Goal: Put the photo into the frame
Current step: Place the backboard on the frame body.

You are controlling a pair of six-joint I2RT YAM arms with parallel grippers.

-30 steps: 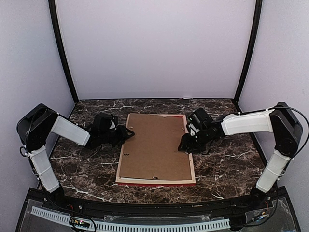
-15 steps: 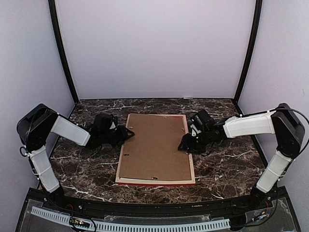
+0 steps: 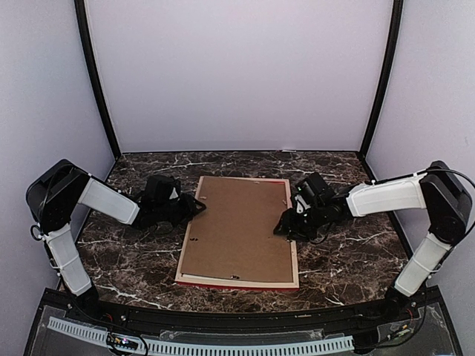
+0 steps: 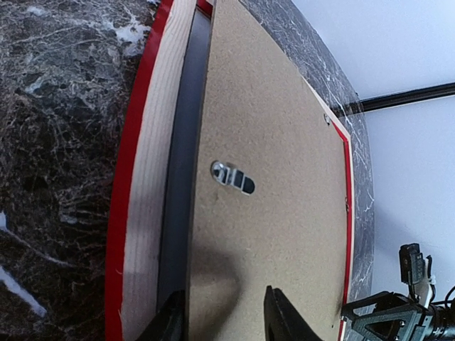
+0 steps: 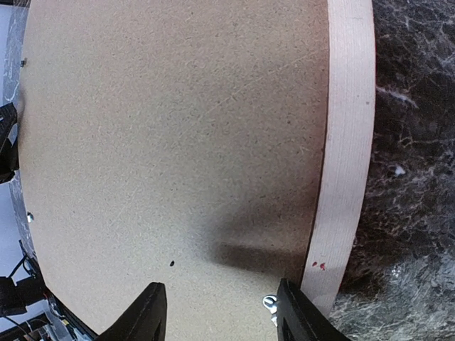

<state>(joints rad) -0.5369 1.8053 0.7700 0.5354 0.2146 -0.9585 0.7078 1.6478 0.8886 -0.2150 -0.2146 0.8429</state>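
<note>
Top external view gives us the frame [image 3: 237, 282] lying back-up in the middle of the dark marble table [image 3: 349, 252], its pale wooden rails facing up and a thin line of red showing along the near edge. We see a plain brown backing board [image 3: 237, 226] covering nearly all of its opening, so the photo shows in none of our views. The left gripper [image 3: 199, 204] lies low against the frame's left side, near the far corner, and the right gripper [image 3: 282, 226] lies low at the right rail, about halfway along it, so the frame sits between the two. From the left wrist we look along the board: the red outer edge and the pale rail run beside it, and a dark strip [image 4: 178, 185] separates rail from board, though we cannot tell what that strip is. A small metal hanger clip [image 4: 233, 177] sits on the board near that edge. The left fingers [image 4: 281, 316] stand apart, one over the dark strip and one over the board, with nothing clamped between them. From the right wrist we see the board filling most of the picture, the pale rail on its right and marble beyond. The right fingers [image 5: 146, 312] also stand apart above the board, holding nothing, and a small metal tab [image 5: 269, 304] shows just beside the finger nearer the rail.
</note>
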